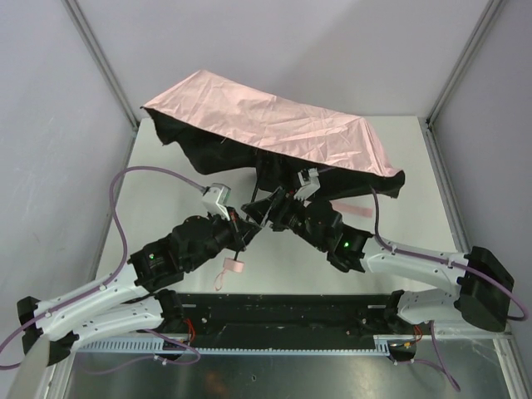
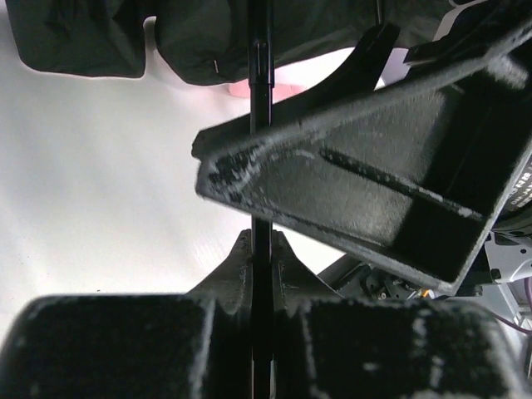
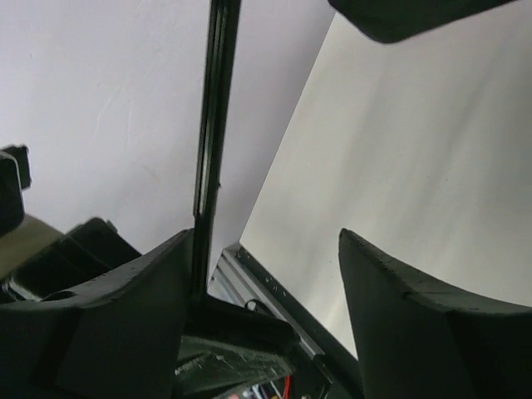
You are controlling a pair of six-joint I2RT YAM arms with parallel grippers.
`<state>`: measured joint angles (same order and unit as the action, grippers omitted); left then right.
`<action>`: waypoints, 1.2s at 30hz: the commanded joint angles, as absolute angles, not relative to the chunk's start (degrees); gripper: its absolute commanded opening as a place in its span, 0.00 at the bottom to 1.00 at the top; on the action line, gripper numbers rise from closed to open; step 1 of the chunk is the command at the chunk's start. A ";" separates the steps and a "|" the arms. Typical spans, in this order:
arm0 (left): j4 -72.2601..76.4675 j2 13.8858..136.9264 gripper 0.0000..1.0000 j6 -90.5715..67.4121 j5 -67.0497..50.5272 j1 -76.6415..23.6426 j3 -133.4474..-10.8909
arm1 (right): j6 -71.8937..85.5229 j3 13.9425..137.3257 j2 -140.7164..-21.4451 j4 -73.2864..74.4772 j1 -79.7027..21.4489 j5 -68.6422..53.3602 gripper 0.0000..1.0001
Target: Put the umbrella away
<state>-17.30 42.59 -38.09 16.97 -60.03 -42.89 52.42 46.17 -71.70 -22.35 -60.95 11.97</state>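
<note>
Umbrella [image 1: 274, 125] is held open and tilted above the table [image 1: 420, 187], beyond both grippers. Its shaft [image 2: 259, 166] runs back into the left gripper [image 2: 262, 278], which I see clamped tight on it, with the pink handle [image 1: 235, 267] just behind that grip. Right gripper [image 3: 266, 249] stands wide and holds nothing; the shaft is close by one finger, and I cannot tell if they touch.

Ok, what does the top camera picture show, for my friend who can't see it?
An open pale pink umbrella is held tilted above a white table, its black underside showing. The left pincer is shut on its thin black shaft above the small pink handle, and the right pincer is open beside it.
</note>
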 commanded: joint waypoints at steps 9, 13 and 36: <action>-13.36 42.42 0.06 -36.50 14.33 -59.63 -46.49 | 43.79 57.70 -74.67 -18.83 -58.46 12.33 0.06; -12.85 38.52 0.61 -39.64 8.50 -56.70 -43.50 | 43.73 55.05 -71.54 -27.19 -52.84 -5.05 0.00; 17.67 40.85 0.03 -49.74 -17.80 -52.54 -30.21 | 55.60 48.03 -69.29 -49.22 -50.91 -16.46 0.10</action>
